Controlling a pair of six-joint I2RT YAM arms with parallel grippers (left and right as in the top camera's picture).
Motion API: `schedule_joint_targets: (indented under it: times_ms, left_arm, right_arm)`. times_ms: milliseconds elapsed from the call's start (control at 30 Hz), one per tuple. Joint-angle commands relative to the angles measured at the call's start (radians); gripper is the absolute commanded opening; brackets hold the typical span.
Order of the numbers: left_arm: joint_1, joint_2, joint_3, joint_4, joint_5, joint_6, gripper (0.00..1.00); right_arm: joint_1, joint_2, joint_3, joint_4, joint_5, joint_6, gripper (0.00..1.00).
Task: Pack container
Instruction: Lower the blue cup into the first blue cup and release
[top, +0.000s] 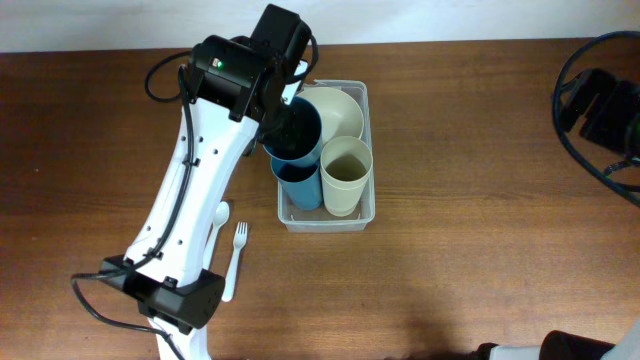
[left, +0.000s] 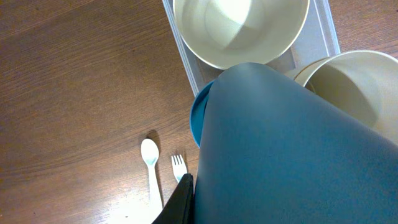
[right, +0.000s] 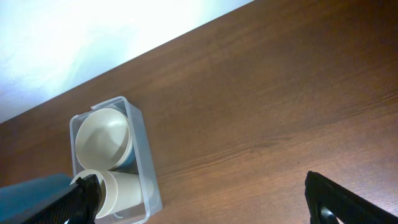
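The left pincer (top: 284, 113) grips a blue cup (top: 295, 132) over the clear container (top: 322, 226) at the middle of the table (top: 480, 200), apparently to nest it beside the cream bowl (top: 342, 108), while the right pincer (right: 202, 190) hangs spread open, well apart.

Clear container (top: 325, 224); cream bowl (top: 340, 112), cream cup (top: 346, 172); blue cup (top: 295, 130), maybe teal; white fork (top: 238, 250); brown table (top: 480, 150).

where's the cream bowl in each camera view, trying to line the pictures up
Overhead: the cream bowl is at top centre, in the upper end of the container.
Left wrist: the bowl is at top centre, cut by the upper edge.
Right wrist: the bowl is at lower left.
Shared landmark: the cream cup beside it in the container.
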Motion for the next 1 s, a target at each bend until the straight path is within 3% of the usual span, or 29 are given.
schedule_joint_targets:
  times_ms: [0, 533, 567, 600, 733, 967]
  left_arm:
    - [0.001, -0.026, 0.002, -0.001, 0.0, -0.006, 0.02]
    - [0.001, -0.026, -0.141, -0.001, -0.004, -0.006, 0.06]
    - [0.001, -0.026, -0.141, -0.001, -0.004, -0.006, 0.09]
    - [0.001, -0.029, -0.141, -0.001, -0.004, -0.006, 0.19]
    - [0.005, -0.05, -0.139, -0.001, -0.004, -0.006, 0.44]
    - [0.056, -0.143, -0.091, -0.001, -0.005, -0.006, 0.53]
  right_arm:
    - [-0.007, 0.0, 0.007, 0.003, 0.002, -0.007, 0.99]
    - [-0.007, 0.0, 0.007, 0.003, 0.002, -0.007, 0.99]
    - [-0.007, 0.0, 0.007, 0.003, 0.002, -0.007, 0.99]
    - [-0.007, 0.0, 0.007, 0.003, 0.002, -0.007, 0.99]
    - [-0.007, 0.0, 0.007, 0.003, 0.002, -0.007, 0.99]
    - [-0.007, 0.0, 0.007, 0.003, 0.002, -0.007, 0.99]
